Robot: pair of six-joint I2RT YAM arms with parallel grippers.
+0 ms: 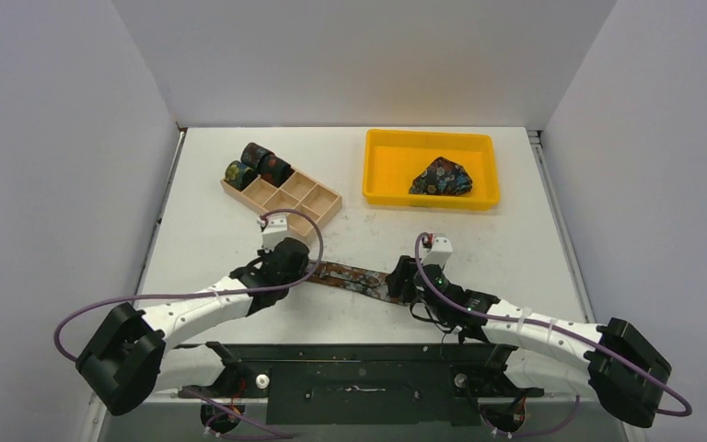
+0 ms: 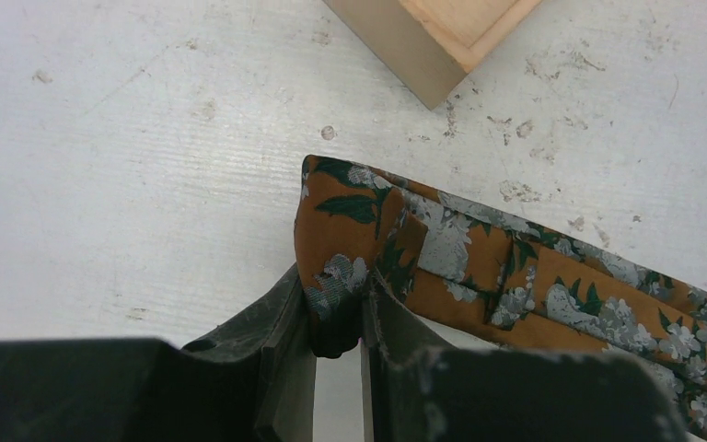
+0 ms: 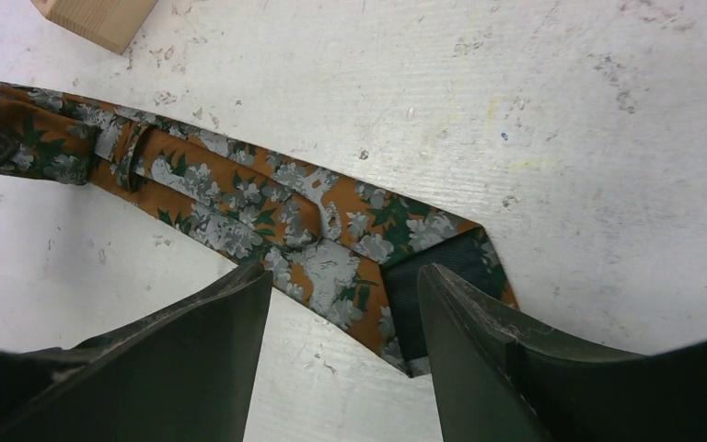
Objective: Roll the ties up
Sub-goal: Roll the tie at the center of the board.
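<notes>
Wrist views together show left gripper [image 2: 336, 287] clenched on orange tie [image 2: 515, 267] end, right gripper [image 3: 342, 278] released

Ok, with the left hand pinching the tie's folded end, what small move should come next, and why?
Probably turn the left hand to roll that fold along the rust floral tie toward its wide end. The fold is pinched, the strip lies flat on the table, and the right hand stands open over the wide end, holding nothing.

Flat tie [image 1: 350, 276] on table [image 1: 479, 239]; box [image 1: 295, 198] behind it, left, holds rolled ties [image 1: 260, 164]; tray [image 1: 387, 170] behind, right.
</notes>
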